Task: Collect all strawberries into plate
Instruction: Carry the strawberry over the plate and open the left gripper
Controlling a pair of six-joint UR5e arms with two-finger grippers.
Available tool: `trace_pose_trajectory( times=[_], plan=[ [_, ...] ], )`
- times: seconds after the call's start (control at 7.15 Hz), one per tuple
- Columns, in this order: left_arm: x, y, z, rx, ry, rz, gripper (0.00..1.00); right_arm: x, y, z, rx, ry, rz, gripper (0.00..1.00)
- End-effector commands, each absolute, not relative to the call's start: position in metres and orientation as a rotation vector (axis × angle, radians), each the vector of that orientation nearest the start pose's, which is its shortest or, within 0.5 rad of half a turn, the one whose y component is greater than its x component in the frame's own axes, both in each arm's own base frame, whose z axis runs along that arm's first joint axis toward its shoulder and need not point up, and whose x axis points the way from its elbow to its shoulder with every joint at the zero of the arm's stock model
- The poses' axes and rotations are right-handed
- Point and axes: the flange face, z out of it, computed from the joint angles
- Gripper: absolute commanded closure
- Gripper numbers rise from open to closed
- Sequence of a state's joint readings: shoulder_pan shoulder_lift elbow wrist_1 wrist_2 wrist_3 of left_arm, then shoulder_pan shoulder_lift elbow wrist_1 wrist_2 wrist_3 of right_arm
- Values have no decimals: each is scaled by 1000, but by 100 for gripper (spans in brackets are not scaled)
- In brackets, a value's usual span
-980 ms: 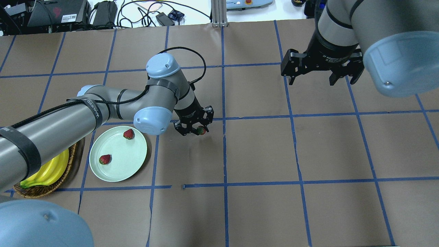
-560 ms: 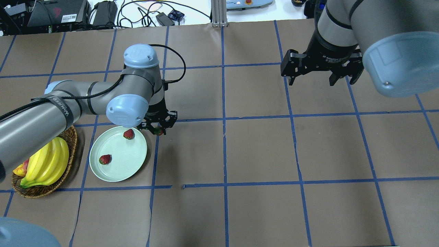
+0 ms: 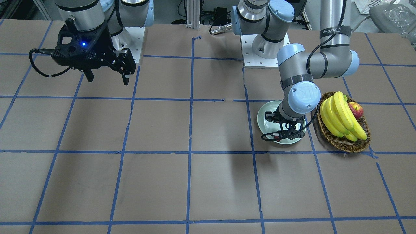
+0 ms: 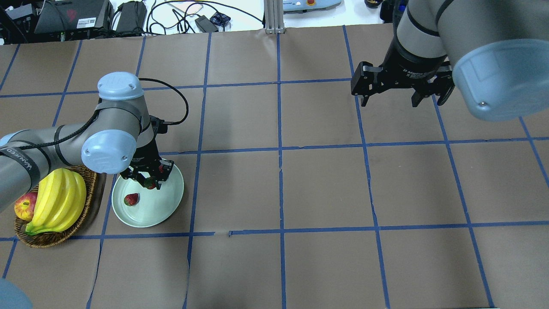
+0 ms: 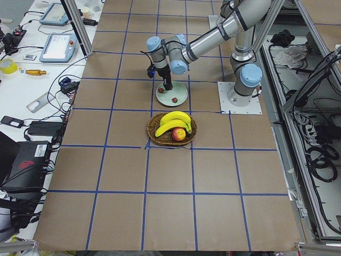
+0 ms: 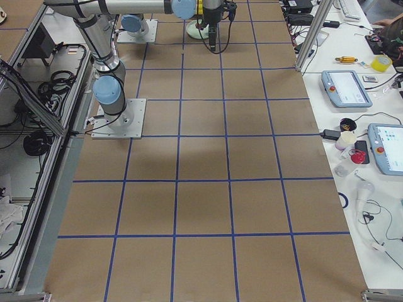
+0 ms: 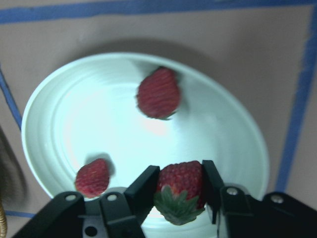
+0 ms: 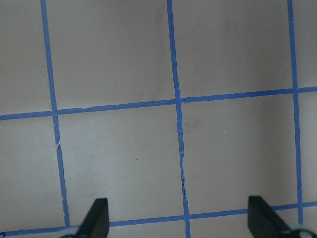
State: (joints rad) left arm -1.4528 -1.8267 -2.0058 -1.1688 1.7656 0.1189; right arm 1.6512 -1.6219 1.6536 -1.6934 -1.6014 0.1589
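By the left edge of the table, a basket of bananas and an apple is seen. Just right of it the plate is set, with two strawberries already laid on it. The third strawberry is pinched by its sides between the fingers of the left gripper, and it is held above the plate's far part, not yet released. Since it has been carried in over the rim, only the letting go is judged to remain before the task is finished.

A second ago this berry was held over bare paper near the table's middle, well right of the plate. Shortly after, it was just outside the far right rim. In the overhead view one resting berry is now covered by the gripper.

Toward the far right corner, the right gripper is kept unmoved, with its fingers spread wide and nothing between them.
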Motion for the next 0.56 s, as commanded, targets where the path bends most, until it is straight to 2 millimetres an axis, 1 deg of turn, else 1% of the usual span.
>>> trace_pose_trajectory(
  times=[0.0, 0.14, 0.28, 0.42],
  plan=[
    [-57, -491, 219, 47, 2957, 404, 0, 169, -467, 484, 125, 3150, -149, 0],
    [-61, -500, 251, 51, 2959, 334, 0, 169, -467, 485, 125, 3150, -151, 0],
    [-79, -505, 291, 96, 2959, 301, 0, 169, -467, 485, 123, 3150, -154, 0],
    [-104, -509, 339, 131, 2955, 237, 0, 169, -466, 485, 127, 3146, -156, 0]
  ],
)
